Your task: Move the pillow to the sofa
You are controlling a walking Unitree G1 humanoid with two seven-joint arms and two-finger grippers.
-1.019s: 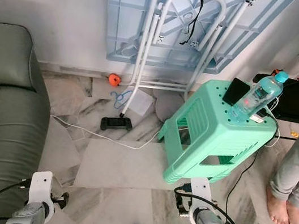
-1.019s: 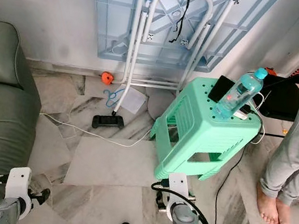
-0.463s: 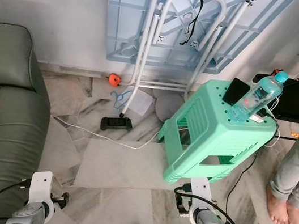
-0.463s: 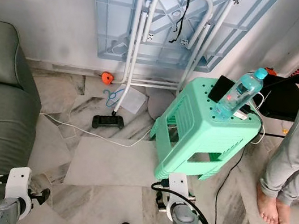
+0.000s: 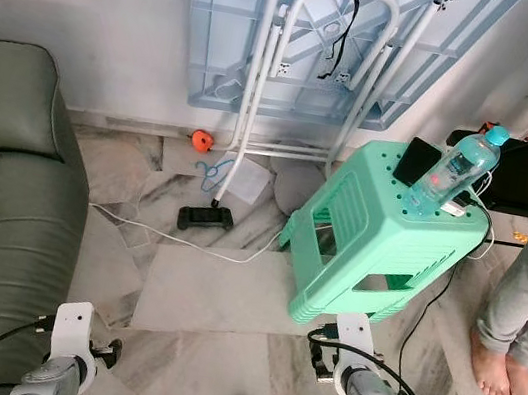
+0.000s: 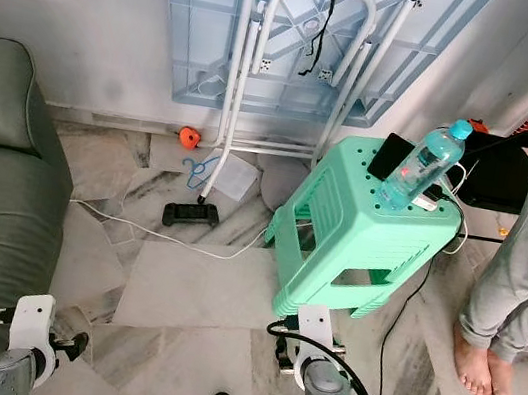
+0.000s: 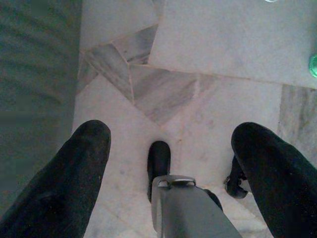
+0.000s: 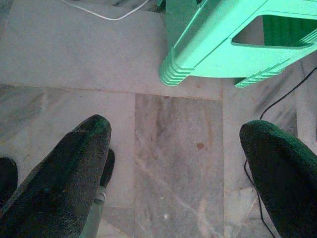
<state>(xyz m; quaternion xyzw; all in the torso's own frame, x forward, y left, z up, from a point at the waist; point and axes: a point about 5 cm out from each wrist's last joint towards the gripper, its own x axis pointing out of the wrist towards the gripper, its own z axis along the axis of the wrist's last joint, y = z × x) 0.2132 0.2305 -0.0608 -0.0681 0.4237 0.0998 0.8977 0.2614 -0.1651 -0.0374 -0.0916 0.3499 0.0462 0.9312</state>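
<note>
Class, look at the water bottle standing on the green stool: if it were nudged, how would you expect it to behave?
The water bottle is tall and narrow, so it would probably tip easily. It stands near the edge of the green stool, so it might fall off. Its round body would likely roll once down.

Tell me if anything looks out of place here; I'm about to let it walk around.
The green stool stands upright, its top level, with a water bottle and phone on it. A white cable and a black controller lie on the floor.
</note>
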